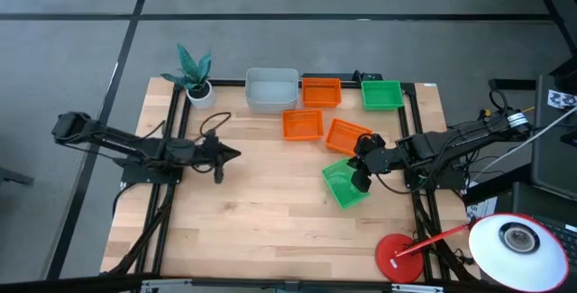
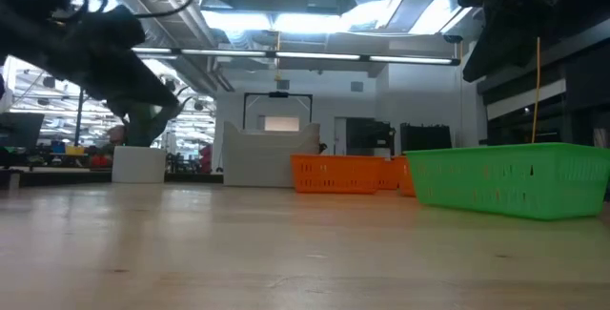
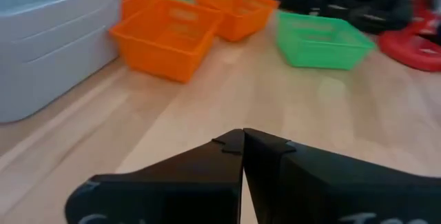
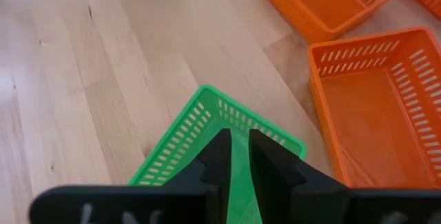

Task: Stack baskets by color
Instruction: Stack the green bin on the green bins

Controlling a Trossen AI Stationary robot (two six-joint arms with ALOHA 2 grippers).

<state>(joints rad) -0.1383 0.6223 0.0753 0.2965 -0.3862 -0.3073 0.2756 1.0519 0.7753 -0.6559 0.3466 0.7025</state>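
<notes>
Two dark arms reach over a wooden worktop [image 1: 270,212]. Right hand [image 1: 361,183] hovers above a green basket [image 1: 343,185], just beside three orange baskets [image 1: 302,124]. Another green basket [image 1: 381,95] and grey baskets [image 1: 271,89] sit at the back. Left hand [image 1: 236,155], fingers together, waits well apart.

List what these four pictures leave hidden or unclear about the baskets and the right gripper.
- High view: how many grey baskets are nested; seen from straight above.
- Low view: the back green basket, blocked by the near green basket.
- Right wrist view: that green basket's near part, covered by the right gripper and cut by the picture edge.
- High view: whether the gripper pinches its wall; too small.
</notes>
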